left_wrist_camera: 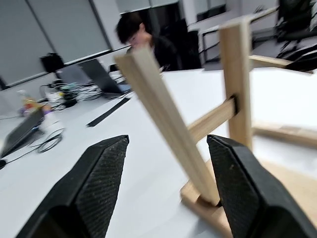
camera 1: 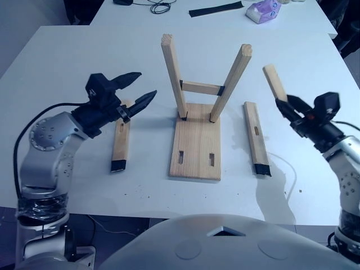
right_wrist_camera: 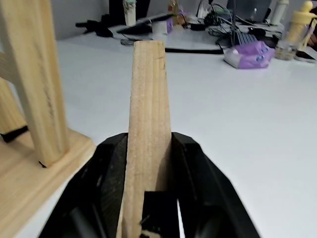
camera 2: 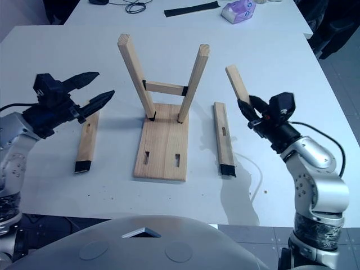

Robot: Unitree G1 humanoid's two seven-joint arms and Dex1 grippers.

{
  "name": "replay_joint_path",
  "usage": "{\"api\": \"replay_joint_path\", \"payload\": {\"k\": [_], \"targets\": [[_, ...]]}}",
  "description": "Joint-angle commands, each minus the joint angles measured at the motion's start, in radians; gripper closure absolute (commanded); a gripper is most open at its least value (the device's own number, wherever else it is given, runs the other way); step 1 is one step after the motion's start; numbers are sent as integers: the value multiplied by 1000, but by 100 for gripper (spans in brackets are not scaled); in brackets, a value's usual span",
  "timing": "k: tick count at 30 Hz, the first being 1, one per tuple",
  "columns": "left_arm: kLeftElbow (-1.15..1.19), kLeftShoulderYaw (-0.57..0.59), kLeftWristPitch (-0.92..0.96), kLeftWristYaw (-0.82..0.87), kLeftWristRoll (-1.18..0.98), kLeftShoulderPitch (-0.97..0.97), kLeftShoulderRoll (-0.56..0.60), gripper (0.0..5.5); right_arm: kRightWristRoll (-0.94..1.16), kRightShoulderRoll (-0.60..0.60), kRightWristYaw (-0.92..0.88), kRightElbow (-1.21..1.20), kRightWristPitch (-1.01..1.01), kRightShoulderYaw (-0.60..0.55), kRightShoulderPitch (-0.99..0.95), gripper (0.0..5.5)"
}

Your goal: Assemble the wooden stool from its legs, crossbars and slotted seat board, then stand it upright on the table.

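Crossbar (camera 2: pixel 237 82) pinched in right end effector (camera 2: pixel 248 106) — left end effector (camera 1: pixel 146 84) spread wide.

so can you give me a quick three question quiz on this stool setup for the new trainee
1. True or false: the left gripper is open and the right gripper is shut on a wooden piece.
2. How many legs stand in the seat board? A one, B two, C four.
3. Fill in: the standing legs are joined by a ____.

Key: 1 true. 2 B. 3 crossbar.
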Motion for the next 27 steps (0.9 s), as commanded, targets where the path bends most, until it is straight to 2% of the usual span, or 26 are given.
{"api": "replay_joint_path", "payload": {"k": [1,5,11,16,22,27], "targets": [[-61,25,115,7,-145,-47,22,256,277,-51,15,3,85,-145,-116,417],[-87,4,201,52,-287,-114,-5,256,583,-131,80,10,171,-201,-169,417],[-94,-73,301,123,-430,-206,-63,256,810,-228,186,45,243,-111,-245,417],[-83,-134,354,75,-517,-240,-82,256,829,-249,261,73,257,-7,-302,417],[-56,-204,362,-27,-509,-269,-86,256,808,-282,364,102,271,72,-339,417],[-44,-209,378,-5,-569,-315,-132,256,758,-289,424,120,261,135,-367,417]]}}
